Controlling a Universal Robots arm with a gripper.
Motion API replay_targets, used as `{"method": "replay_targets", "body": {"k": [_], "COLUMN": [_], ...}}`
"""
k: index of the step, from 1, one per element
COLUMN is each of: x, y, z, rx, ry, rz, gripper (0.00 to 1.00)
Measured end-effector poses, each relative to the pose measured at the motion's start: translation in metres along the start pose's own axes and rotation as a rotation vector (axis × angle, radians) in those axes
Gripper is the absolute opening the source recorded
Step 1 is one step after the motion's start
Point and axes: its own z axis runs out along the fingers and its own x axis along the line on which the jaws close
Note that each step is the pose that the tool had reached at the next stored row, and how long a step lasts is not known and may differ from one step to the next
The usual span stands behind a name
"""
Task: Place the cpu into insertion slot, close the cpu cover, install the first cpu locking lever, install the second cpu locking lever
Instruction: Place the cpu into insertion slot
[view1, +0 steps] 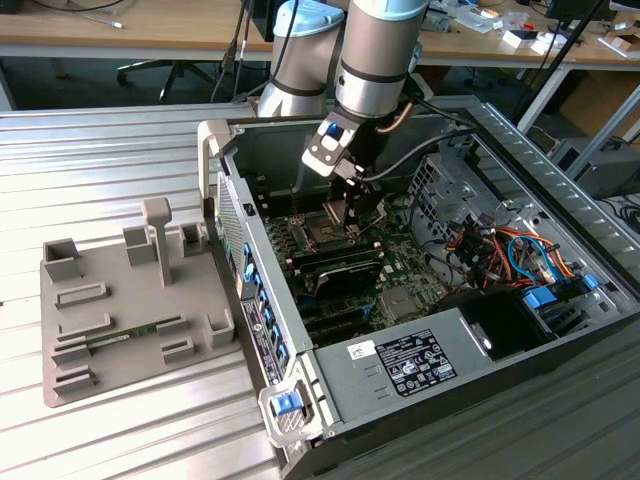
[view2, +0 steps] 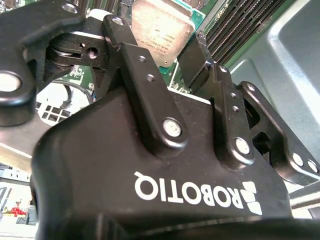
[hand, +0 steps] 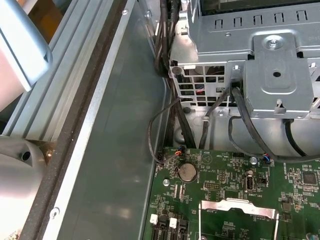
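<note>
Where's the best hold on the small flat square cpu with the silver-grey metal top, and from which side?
Take the small flat square cpu with the silver-grey metal top by two opposite edges, coming square onto its top. In the second wrist view it is flat, its broad face toward the gripper, so the edges look the only purchase.

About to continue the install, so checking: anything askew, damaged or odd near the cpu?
Nothing stands out. The cpu shows an undented silver top just past the gripper, and the green circuit board looks intact. Whether the cpu sits flat cannot be told.
</note>
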Motion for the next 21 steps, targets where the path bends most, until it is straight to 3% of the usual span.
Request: {"method": "replay_targets", "body": {"k": [21], "x": [0.0004], "y": [-0.0007], "z": [0.0051], "rx": [0.0000], "ry": [0.0000], "rz": [0.000], "gripper": [0.54]}}
